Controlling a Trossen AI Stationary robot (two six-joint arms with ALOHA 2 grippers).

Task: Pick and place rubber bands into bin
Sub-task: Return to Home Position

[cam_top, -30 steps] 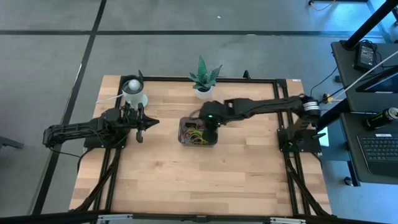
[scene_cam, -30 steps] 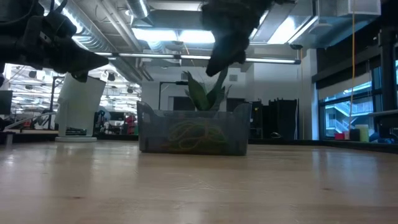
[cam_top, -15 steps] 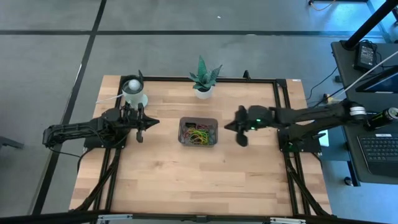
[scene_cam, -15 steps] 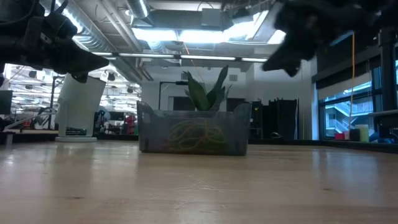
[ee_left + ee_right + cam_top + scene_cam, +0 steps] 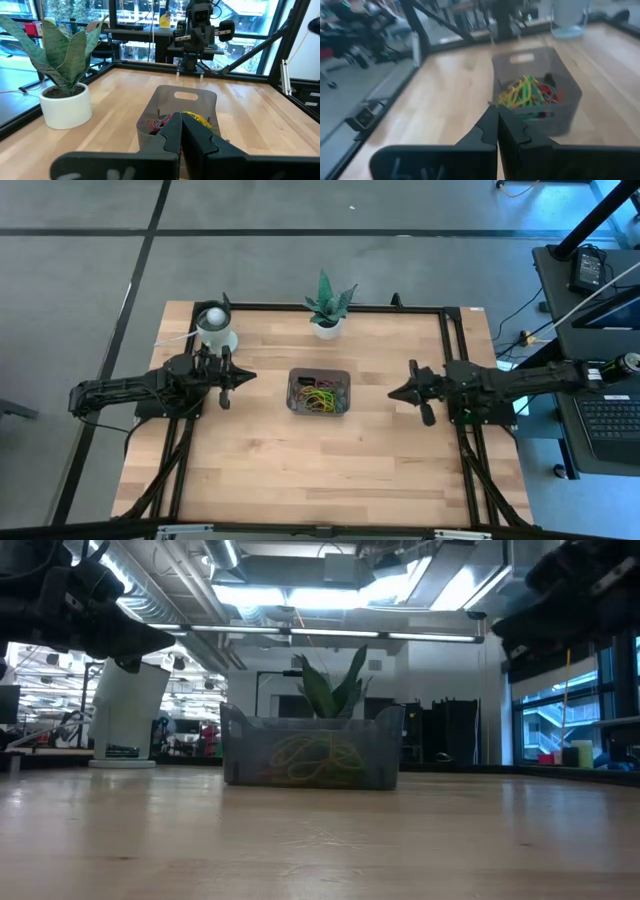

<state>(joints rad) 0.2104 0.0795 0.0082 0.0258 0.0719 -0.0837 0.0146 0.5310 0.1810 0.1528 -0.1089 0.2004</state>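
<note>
Right gripper (image 5: 394, 393) now well right of bin (image 5: 291, 393)

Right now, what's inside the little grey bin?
A tangled pile of rubber bands, yellow, green and red, lies inside the bin. The ones at the bottom are covered by those on top, so I cannot count them.

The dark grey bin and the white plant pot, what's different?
The dark grey translucent bin is rectangular, holding colourful rubber bands; the white plant pot is round, holding a green plant. The bin sits mid-table; the pot stands by the edge. Both rest on the wooden table.
</note>
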